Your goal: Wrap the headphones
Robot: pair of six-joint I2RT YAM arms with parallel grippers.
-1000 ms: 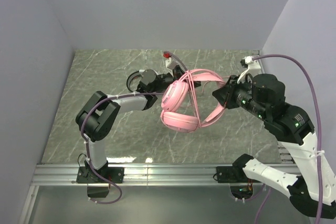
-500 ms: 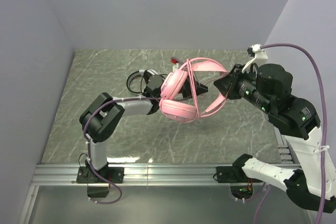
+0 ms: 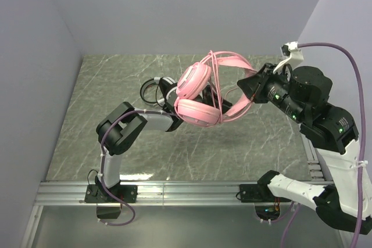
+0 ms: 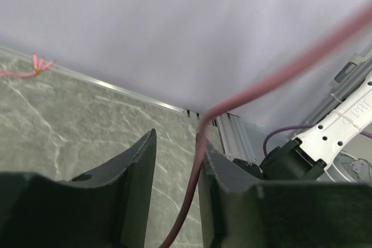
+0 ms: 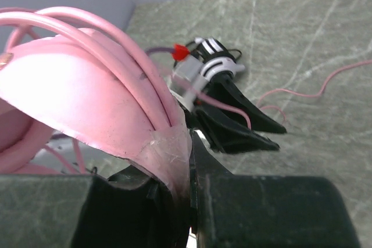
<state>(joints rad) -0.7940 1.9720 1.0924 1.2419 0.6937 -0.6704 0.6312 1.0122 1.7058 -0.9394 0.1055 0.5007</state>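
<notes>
Top external: right arm high, right gripper (image 3: 240, 87) pinching pink headset (image 3: 195, 112) | left gripper (image 4: 177, 146) narrowly parted around pink cable (image 4: 279, 76)

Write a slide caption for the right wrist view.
Right gripper clamps the pink headphones, cable looped over them; left gripper beyond.

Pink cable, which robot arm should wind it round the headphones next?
Probably the left. The pink cable runs between the parted jaws of the left gripper, so it only needs to close. The right gripper is clamped on the headband of the pink headphones, holding them off the table.
</notes>
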